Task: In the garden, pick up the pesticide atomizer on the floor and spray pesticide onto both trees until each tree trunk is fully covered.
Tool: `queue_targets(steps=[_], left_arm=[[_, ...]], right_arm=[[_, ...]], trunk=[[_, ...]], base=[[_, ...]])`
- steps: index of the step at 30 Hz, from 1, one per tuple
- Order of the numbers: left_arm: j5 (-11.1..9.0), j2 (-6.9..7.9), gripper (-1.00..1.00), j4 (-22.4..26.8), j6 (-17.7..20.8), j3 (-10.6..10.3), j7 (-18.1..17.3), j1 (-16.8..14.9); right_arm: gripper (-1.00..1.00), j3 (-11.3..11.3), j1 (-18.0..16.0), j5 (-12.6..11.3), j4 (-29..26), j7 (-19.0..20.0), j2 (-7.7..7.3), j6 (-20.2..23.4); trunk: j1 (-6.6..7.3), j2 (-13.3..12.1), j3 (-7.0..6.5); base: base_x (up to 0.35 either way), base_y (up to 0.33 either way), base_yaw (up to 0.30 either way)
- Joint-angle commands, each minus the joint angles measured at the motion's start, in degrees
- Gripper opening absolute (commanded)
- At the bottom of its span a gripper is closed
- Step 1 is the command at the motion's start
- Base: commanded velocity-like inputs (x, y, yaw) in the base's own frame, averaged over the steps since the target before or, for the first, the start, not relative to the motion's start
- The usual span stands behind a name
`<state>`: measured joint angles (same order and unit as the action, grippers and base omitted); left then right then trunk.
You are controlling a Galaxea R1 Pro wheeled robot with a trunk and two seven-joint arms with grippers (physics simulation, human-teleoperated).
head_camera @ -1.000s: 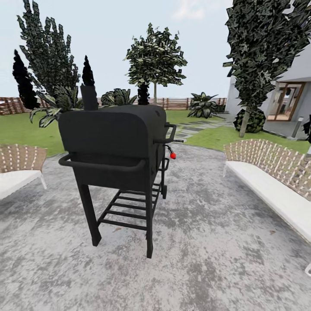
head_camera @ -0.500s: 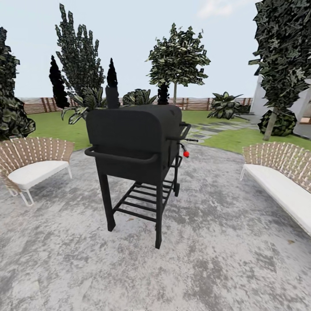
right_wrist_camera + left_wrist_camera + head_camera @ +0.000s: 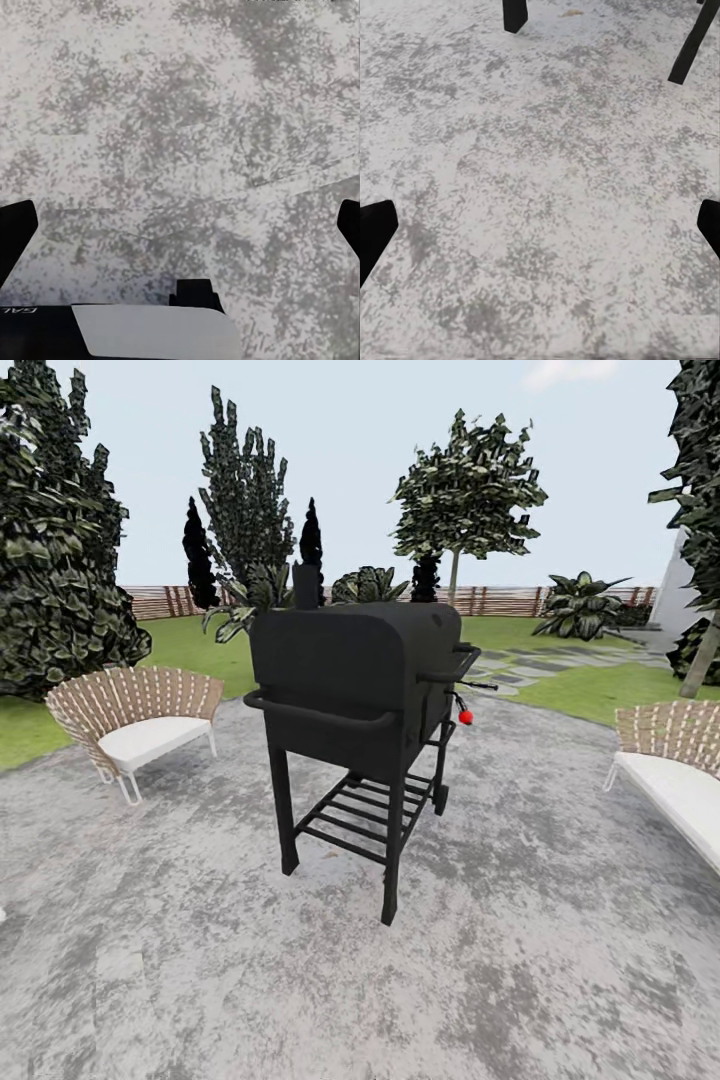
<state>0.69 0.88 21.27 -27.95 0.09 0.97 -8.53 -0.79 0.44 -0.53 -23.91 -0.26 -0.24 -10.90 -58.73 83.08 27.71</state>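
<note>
You face a black grill (image 3: 360, 700) on the grey patio (image 3: 520, 920). One tree (image 3: 466, 488) stands far back on the lawn (image 3: 190, 645) by the fence (image 3: 500, 600). Your left gripper (image 3: 540, 225) and right gripper (image 3: 180, 225) are both spread wide, holding nothing, over the patio.

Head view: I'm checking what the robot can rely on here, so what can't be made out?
- Lawn behind the grill: hidden by its body.
- Tree trunk: canopy cut off by the right edge.
- White bench: cut off by the right edge.
- Far tree: trunk bark too small to judge.
- Left gripper and right gripper: fingers mostly cut off at frame sides, wide apart, empty.
</note>
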Motion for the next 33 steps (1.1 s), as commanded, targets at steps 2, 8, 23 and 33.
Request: queue_targets(steps=[2,8,23,33], left_arm=[[0.0,0.0,1.0,0.0,0.0,0.0,0.0,0.0],[-0.1,0.0,1.0,0.0,0.0,0.0,0.0,0.0],[0.0,-0.1,1.0,0.0,0.0,-0.1,0.0,0.0],[0.1,-0.17,1.0,0.0,0.0,-0.1,0.0,0.0]], right_arm=[[1.0,0.0,0.0,0.0,0.0,0.0,0.02,0.0],[1.0,0.0,0.0,0.0,0.1,0.0,0.05,0.0],[1.0,0.0,0.0,0.0,0.0,0.0,0.06,0.0],[1.0,0.0,0.0,0.0,0.1,0.0,0.06,0.0]], trunk=[[0.0,0.0,0.0],[0.0,0.0,0.0],[0.0,0.0,0.0],[0.0,0.0,0.0]], base=[[-0.108,-0.056,0.286],[-0.063,-0.017,0.286],[-0.004,-0.001,0.286],[0.0,0.0,0.286]])
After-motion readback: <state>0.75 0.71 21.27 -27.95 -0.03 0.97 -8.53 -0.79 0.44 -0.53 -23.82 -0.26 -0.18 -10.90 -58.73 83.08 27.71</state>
